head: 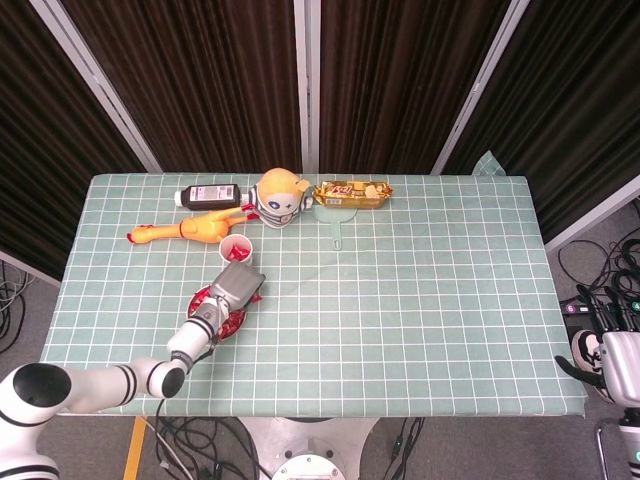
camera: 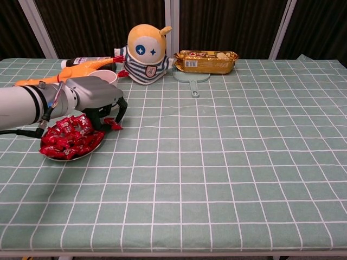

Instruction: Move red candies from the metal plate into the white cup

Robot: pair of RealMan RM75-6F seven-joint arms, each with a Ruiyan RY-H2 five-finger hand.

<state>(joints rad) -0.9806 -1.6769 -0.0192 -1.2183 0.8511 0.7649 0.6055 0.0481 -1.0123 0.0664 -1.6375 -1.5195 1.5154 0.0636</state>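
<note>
The desk (camera: 227, 162) is covered with a green checked cloth. The left arm (camera: 27, 105) is extended across its left side, and the left hand (camera: 95, 97) is held palm-down over the far edge of the metal plate (camera: 87, 153). Its fingers (camera: 120, 111) are curled downward, and a single red candy (camera: 113, 124) is pinched at their tips, just beside the plate's rim. The remaining red candies (camera: 68, 138) are heaped on the plate. The white cup (head: 236, 249) is seen just behind the hand, with red candies inside it. Along the far edge are ranged a yellow plush toy (camera: 145, 49), a rubber chicken (head: 180, 230), a dark bottle (head: 210, 194), a snack packet (camera: 206, 61) and a small pale-green mirror (camera: 191, 78). The right hand (head: 610, 365) is shown off the desk at lower right; its finger state cannot be told.
</note>
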